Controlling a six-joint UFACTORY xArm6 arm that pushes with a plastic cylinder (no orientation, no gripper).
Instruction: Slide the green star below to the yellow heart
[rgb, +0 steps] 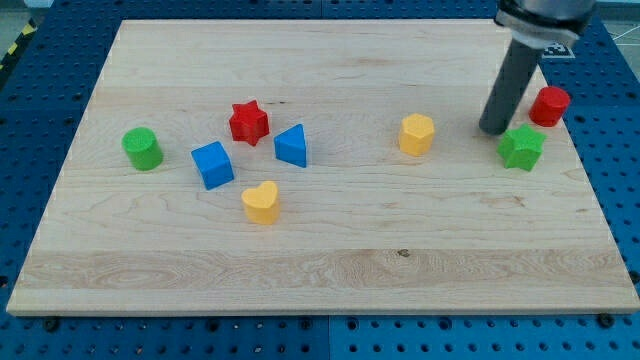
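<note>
The green star (521, 147) lies on the wooden board (320, 260) at the view's right. The yellow heart (261, 202) lies left of the board's middle, far to the star's left and a little lower. My tip (492, 130) stands on the board just to the upper left of the green star, very close to it; I cannot tell if it touches. The dark rod rises from the tip toward the view's top right.
A red cylinder (550, 105) stands just above and right of the star. A yellow hexagon block (417, 133) lies left of my tip. A red star (248, 122), a blue triangle (292, 146), a blue cube (212, 165) and a green cylinder (142, 148) lie at the left.
</note>
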